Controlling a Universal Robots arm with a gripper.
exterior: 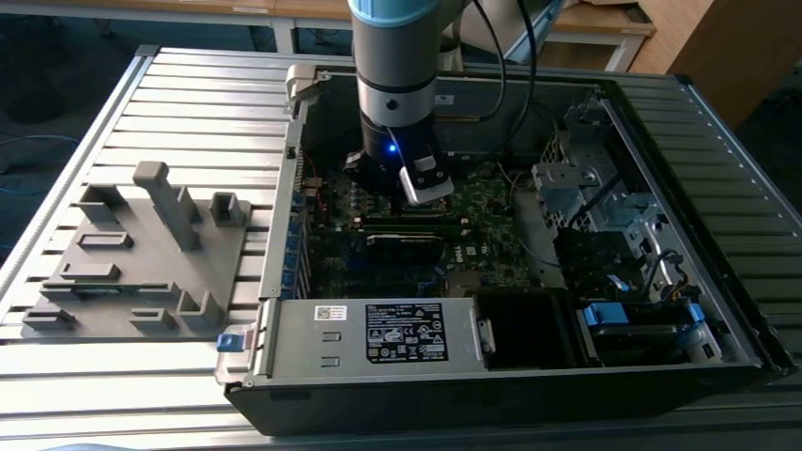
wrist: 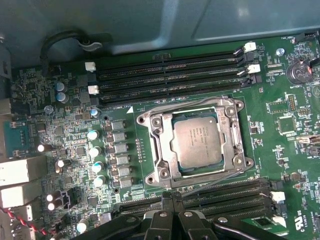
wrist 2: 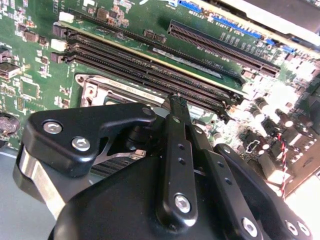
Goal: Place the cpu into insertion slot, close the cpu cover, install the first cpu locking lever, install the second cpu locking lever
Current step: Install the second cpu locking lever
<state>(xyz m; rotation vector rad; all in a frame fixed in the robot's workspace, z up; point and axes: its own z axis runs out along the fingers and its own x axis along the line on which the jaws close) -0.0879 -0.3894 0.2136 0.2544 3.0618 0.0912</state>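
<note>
The gripper hangs low over the green board inside the computer case. Its two black fingers are pressed together with nothing between them. I think it holds nothing because the chip is already put down.

Right under the fingertips run long black memory slots. Just past them sits the cpu, close in front of the gripper. It lies flat in its socket with its grey metal top facing up. It is nearly square, so it has no real long side, and its edges line up with the slots.

The cpu cover lies down flat around it, and the chip shows through its window. I cannot tell if the thin levers are hooked.

Farther on come more memory slots, then the case wall.
</note>
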